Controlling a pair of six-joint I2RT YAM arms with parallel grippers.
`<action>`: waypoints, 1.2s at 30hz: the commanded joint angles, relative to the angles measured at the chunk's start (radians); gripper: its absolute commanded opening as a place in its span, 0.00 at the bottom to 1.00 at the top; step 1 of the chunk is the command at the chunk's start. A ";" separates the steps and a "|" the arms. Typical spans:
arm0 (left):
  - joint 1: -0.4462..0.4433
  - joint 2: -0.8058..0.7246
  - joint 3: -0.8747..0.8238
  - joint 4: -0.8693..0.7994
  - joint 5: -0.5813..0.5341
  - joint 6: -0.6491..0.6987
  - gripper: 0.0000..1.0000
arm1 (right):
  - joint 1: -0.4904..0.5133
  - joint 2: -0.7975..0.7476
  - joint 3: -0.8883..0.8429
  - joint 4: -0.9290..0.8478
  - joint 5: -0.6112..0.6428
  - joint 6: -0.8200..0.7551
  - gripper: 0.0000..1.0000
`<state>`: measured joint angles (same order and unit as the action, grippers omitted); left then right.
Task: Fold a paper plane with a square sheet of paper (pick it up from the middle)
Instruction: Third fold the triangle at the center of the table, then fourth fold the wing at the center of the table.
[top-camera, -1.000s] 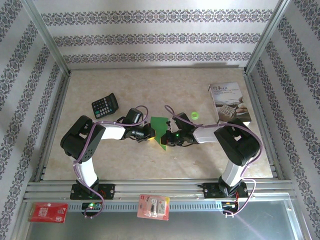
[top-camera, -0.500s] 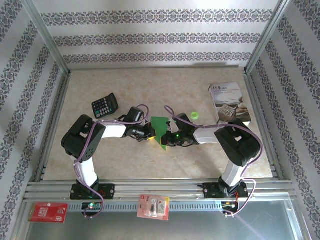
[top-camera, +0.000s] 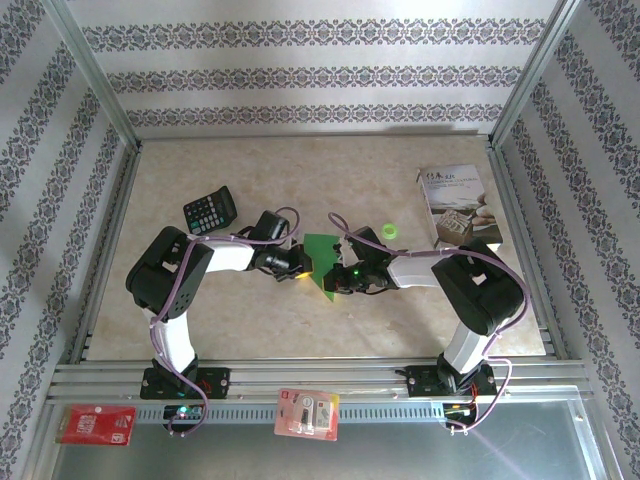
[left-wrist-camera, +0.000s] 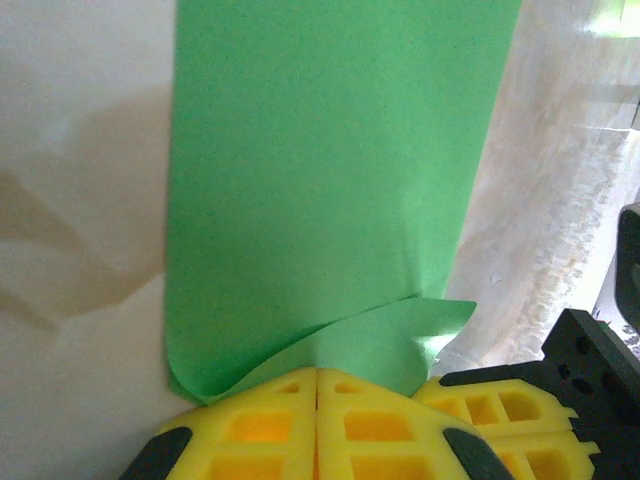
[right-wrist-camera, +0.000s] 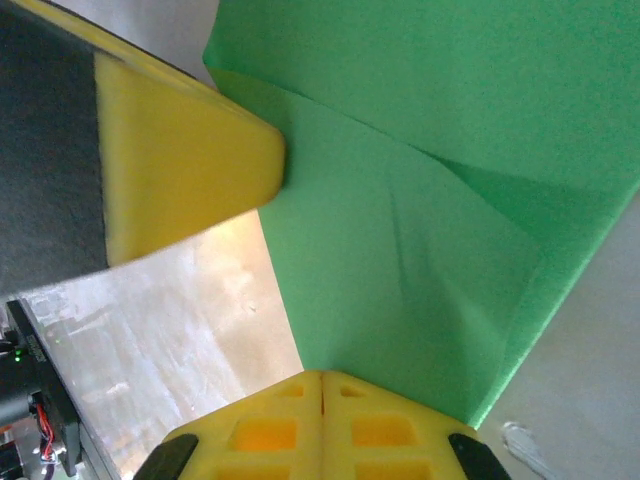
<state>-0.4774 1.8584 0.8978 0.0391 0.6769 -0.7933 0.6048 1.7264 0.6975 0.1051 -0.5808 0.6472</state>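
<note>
Well, we start with the biggest thing, the flat beige stone-look table (top-camera: 250, 330). It is smooth and a bit patchy. Two black and white robot arms with purple wires bend in toward its middle.

At the far right lies a white printed paper booklet (top-camera: 455, 205). Its words are too small for us to read. On the left lies a black calculator with rows of little keys (top-camera: 210, 212), turned at a slant.

Between the two arm ends is the thin bright green paper (top-camera: 322, 255). From above we see a sharp corner pointing toward the near edge. The arm ends hide its sides, so we cannot tell its whole shape. We also cannot tell if it lies on the table or hangs just over it.

From the left wrist, the green paper (left-wrist-camera: 330, 180) is a long smooth strip. It is cut off at the top and has a curled flap at the bottom. From the right wrist, the green paper (right-wrist-camera: 420, 250) shows slanted creases and folded layers.

The left gripper (left-wrist-camera: 317, 375) has yellow, boxy, waffle-like pads. They are pressed together, pinching the paper's curled end. The right gripper (right-wrist-camera: 322, 375) looks the same and pinches another edge of the paper.

A small round green disc (top-camera: 389, 231) sits just past the right arm, apart from the paper.
</note>
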 joint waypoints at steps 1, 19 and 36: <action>0.036 0.039 0.028 -0.073 -0.065 0.040 0.06 | 0.001 0.042 -0.075 -0.281 0.113 -0.031 0.00; 0.115 0.082 0.094 -0.104 -0.067 0.082 0.07 | -0.004 0.024 -0.107 -0.286 0.118 -0.038 0.00; 0.064 -0.265 -0.164 0.037 0.010 -0.019 0.36 | -0.013 -0.350 -0.137 -0.163 -0.012 -0.008 0.08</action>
<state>-0.3855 1.6218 0.7975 0.0166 0.6655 -0.7609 0.6106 1.4483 0.5491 -0.0555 -0.6121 0.6132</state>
